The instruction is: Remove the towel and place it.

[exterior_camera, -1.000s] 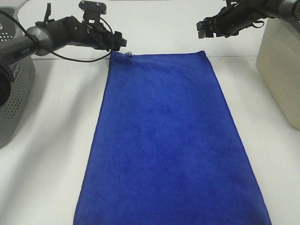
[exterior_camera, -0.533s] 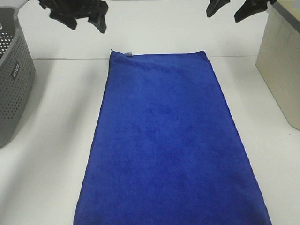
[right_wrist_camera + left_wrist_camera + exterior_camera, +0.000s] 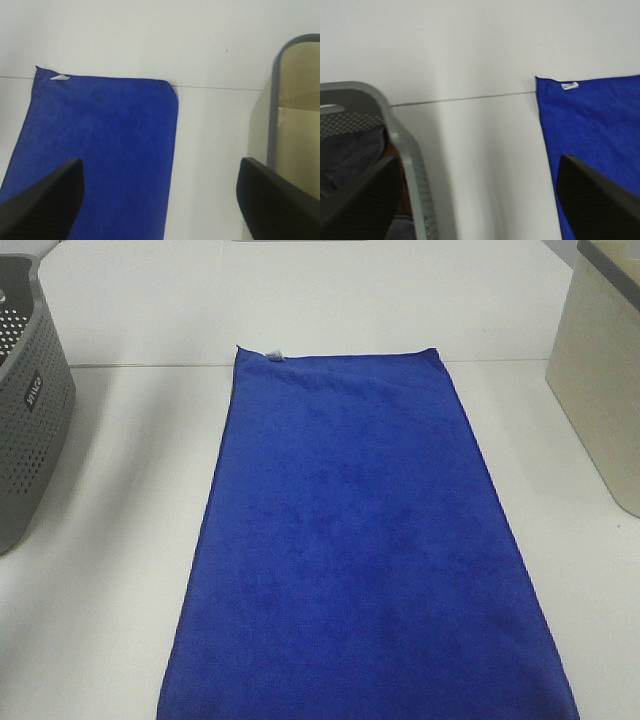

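Both arms gone from the overhead view, left tool (image 3: 477, 200) and right tool (image 3: 160, 200) spread wide, towel (image 3: 360, 550) flat, unmoved.

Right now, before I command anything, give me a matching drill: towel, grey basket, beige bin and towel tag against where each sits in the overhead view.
Things:
1. towel
2. grey perforated basket
3. beige bin
4. pale tag

Places:
A. right edge of the table
B. far left corner of the towel
C. flat along the table's middle
D. left edge of the table

Pairs: 1-C, 2-D, 3-A, 4-B
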Robot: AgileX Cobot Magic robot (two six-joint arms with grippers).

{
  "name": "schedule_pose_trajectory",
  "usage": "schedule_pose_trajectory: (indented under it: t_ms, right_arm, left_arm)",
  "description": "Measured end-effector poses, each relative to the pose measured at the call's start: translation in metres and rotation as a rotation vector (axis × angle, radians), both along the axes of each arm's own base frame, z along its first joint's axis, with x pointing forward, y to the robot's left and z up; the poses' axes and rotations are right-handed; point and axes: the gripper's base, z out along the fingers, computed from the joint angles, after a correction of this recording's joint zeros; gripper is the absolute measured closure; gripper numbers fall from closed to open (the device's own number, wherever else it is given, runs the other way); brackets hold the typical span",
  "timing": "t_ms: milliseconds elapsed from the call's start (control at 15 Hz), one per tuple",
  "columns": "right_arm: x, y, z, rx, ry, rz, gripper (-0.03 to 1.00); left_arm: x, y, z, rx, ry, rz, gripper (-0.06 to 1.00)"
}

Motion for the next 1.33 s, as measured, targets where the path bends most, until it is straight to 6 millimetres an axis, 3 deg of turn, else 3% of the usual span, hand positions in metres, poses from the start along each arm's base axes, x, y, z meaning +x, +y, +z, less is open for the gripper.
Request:
schedule_pose_trajectory:
  t_ms: [200,267,333,600,867,933,1133,1333]
  right_arm:
    - [-0.065,-0.005,0.007,-0.013,0.047,-0.005,0.17]
    - [-0.076,-0.006,0.002,-0.014,0.068,-0.005,0.18]
    - [-0.110,-0.008,0.006,-0.014,0.064,-0.005,0.18]
    - [-0.230,-0.014,-0.010,0.003,0.034,0.001,0.19]
    - [-0.330,-0.020,-0.044,0.015,-0.086,-0.003,0.19]
    - [-0.371,-0.022,-0.064,0.022,-0.174,-0.004,0.19]
    - [-0.404,-0.025,-0.095,0.027,-0.252,-0.005,0.19]
    - [-0.417,-0.025,-0.117,0.024,-0.289,0.000,0.19]
  left_arm:
    - [-0.038,0.011,0.009,-0.034,0.069,0.016,0.17]
    - [-0.048,0.012,0.008,-0.032,0.090,0.017,0.17]
    - [-0.071,0.014,0.006,-0.028,0.131,0.021,0.17]
    - [-0.184,0.030,-0.004,0.027,0.220,0.077,0.17]
    - [-0.288,0.044,0.000,0.037,0.071,0.117,0.17]
    - [-0.332,0.047,-0.010,0.029,0.021,0.121,0.17]
    - [-0.382,0.052,-0.035,0.022,-0.027,0.123,0.17]
    - [-0.421,0.055,-0.057,0.009,-0.111,0.124,0.17]
